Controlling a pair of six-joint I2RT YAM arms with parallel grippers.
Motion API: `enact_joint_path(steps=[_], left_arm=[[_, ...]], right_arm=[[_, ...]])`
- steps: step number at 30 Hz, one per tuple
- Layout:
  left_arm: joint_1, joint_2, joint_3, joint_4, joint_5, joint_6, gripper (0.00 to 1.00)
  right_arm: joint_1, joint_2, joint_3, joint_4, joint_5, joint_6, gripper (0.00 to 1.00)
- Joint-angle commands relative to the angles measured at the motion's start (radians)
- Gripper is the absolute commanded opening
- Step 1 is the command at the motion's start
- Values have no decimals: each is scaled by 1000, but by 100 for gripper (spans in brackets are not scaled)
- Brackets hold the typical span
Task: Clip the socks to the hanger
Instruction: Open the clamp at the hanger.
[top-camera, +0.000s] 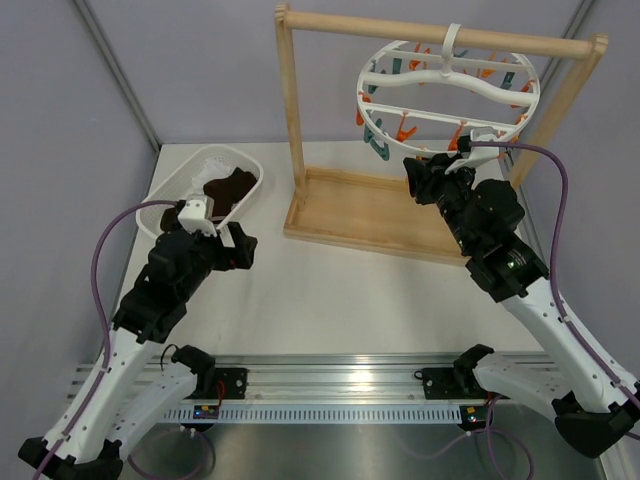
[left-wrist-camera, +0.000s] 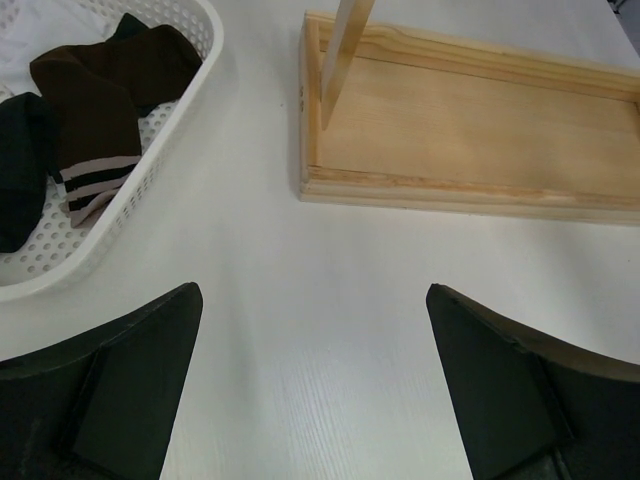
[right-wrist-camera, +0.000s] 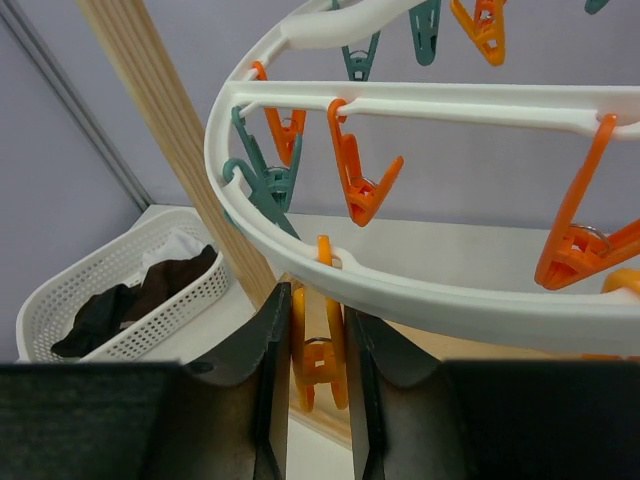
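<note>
The white ring hanger (top-camera: 448, 85) hangs by its hook from the wooden stand's top bar, with orange and teal clips dangling. My right gripper (top-camera: 428, 168) is raised under its near-left rim. In the right wrist view, the gripper (right-wrist-camera: 318, 300) is shut on an orange clip (right-wrist-camera: 320, 350) hanging from the ring (right-wrist-camera: 420, 295); both fingers press the clip's handles. Dark brown and black socks (top-camera: 228, 188) lie in the white basket, one with pale stripes (left-wrist-camera: 95, 130). My left gripper (left-wrist-camera: 312, 292) is open and empty, high over the table right of the basket.
The white mesh basket (top-camera: 165, 195) stands at the far left. The wooden stand's tray base (left-wrist-camera: 470, 130) lies in front of my left gripper, its post (right-wrist-camera: 170, 130) beside the hanger. Grey walls enclose the table's back and sides.
</note>
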Motion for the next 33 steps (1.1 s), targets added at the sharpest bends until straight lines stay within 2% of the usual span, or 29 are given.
enact_joint_path(steps=[1, 2, 3, 15, 17, 21, 25, 29, 33], left_arm=[[-4, -9, 57, 19, 77, -16, 99], [-4, -12, 59, 27, 82, -19, 99], [-4, -14, 62, 36, 85, -24, 99], [-4, 36, 96, 98, 191, -63, 99], [-4, 43, 90, 98, 160, -65, 99], [-4, 84, 88, 61, -14, -108, 99], [-1, 183, 161, -22, -157, -134, 99], [35, 303, 235, -39, -196, -171, 99], [164, 444, 318, -45, -147, -200, 99]], right_arm=[[2, -13, 52, -68, 47, 43, 25], [4, -15, 55, -73, 47, 49, 23], [4, -13, 56, -83, 51, 57, 16], [4, 22, 79, -117, 39, 209, 5], [4, 19, 59, -103, 44, 239, 0], [4, 17, 42, -82, 50, 273, 0], [4, 20, 39, -85, 38, 272, 0], [4, 25, 52, -102, 13, 259, 0], [4, 14, 59, -117, -1, 247, 0]])
